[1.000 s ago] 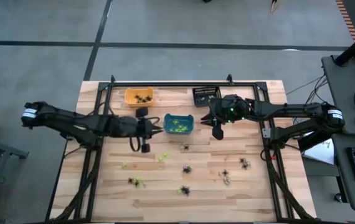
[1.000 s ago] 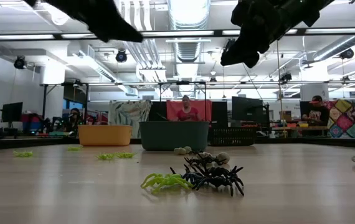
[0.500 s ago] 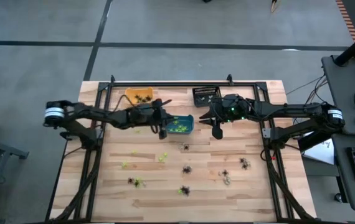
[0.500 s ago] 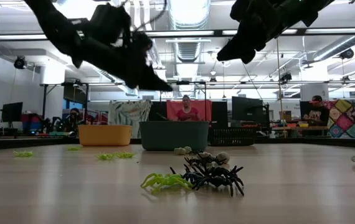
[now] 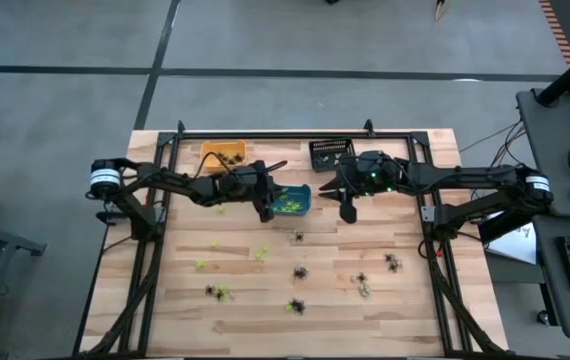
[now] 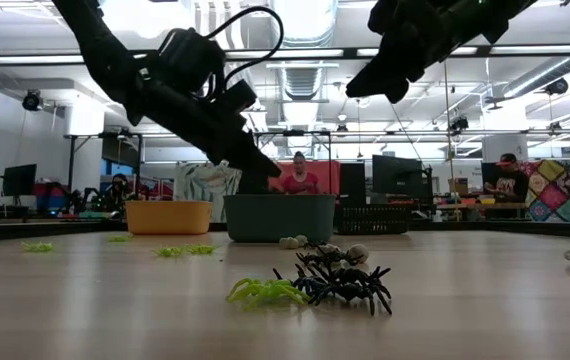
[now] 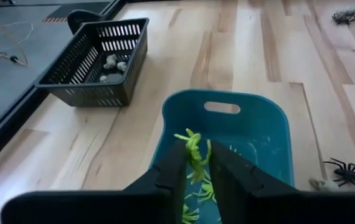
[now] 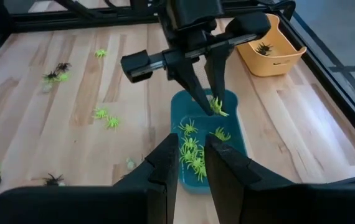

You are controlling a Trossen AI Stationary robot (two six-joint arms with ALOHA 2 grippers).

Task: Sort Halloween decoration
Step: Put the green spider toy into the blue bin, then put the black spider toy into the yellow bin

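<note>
- While your left end effector hangs over the teal bin, it pinches a lime green spider between its fingers.
- Expect these trinkets to be light, springy and snag-prone; pinch the body, not the legs.
- Your right end effector waits beside the bin, fingers narrowly apart, holding nothing.
- More spiders lie scattered on the surface.

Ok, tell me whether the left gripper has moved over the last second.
Yes. In the high view the left gripper has moved in from the left edge of the teal bin, and now hangs over it with a green spider between its fingers.
</note>
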